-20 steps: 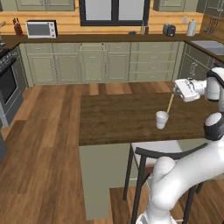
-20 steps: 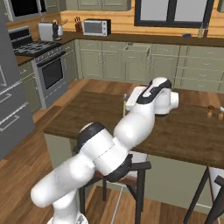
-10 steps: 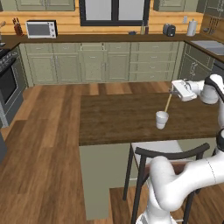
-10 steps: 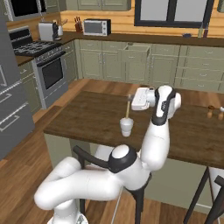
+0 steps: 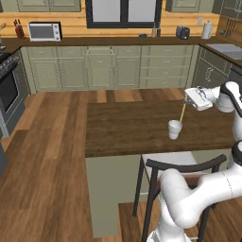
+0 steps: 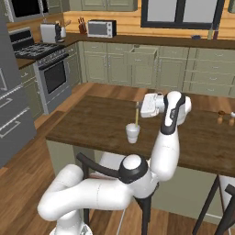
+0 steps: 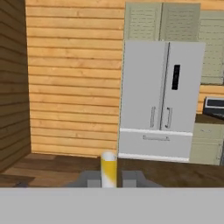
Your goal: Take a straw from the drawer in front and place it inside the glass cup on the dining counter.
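My gripper (image 5: 186, 101) is shut on the upper end of the pale yellow straw (image 5: 183, 113), which hangs almost upright over the glass cup (image 5: 175, 129) on the dining counter (image 5: 123, 127). In the right base view the straw (image 6: 137, 114) runs from the gripper (image 6: 139, 106) down to the rim of the cup (image 6: 133, 132); I cannot tell whether its tip is inside. The hand view looks sideways, with the straw (image 7: 108, 168) pinched between the two fingertips (image 7: 89, 178). The drawer (image 6: 142, 49) stands pulled out under the far worktop.
A dark chair back (image 5: 184, 166) stands at the counter's near edge, beside my arm. Two small shakers (image 6: 221, 116) sit on the counter's right part. A grey fridge (image 7: 159, 100) faces the hand. Wall cabinets, a stove (image 6: 34, 53) and a microwave (image 5: 44, 31) line the far side.
The arm's elbow and lower links have swung around, uncovering the cup in the right base view. The gripper has stayed above the cup with the straw, shifting only slightly.
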Controlling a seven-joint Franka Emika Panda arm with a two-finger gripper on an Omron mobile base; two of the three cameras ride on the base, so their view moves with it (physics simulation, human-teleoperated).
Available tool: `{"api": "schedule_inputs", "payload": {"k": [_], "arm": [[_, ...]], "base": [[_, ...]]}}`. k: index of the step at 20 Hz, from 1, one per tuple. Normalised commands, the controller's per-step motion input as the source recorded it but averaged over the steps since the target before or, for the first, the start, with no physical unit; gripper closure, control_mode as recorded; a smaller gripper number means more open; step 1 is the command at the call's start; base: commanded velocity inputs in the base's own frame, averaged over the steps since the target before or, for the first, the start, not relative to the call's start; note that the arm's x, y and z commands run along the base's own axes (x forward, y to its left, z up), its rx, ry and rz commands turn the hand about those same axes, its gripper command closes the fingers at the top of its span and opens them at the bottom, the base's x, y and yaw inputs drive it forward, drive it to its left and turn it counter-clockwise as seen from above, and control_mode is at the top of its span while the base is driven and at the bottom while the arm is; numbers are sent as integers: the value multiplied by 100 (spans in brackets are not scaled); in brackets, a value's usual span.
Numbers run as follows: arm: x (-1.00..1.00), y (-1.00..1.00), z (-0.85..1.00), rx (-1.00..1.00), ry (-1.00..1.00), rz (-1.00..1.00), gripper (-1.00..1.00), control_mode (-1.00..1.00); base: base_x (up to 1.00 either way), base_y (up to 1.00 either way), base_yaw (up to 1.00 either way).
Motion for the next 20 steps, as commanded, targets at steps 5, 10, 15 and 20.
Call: {"api": "schedule_inputs", "payload": {"k": [5, 10, 15, 20], "arm": [[-4, 7, -13, 0, 0, -5, 100, -100], [-4, 20, -13, 0, 0, -5, 100, -100], [8, 20, -10, 0, 0, -4, 100, -100], [27, 1, -13, 0, 0, -3, 100, -100]], "base": [[0, 0, 0], [0, 0, 0], [0, 0, 0], [0, 0, 0]]}}
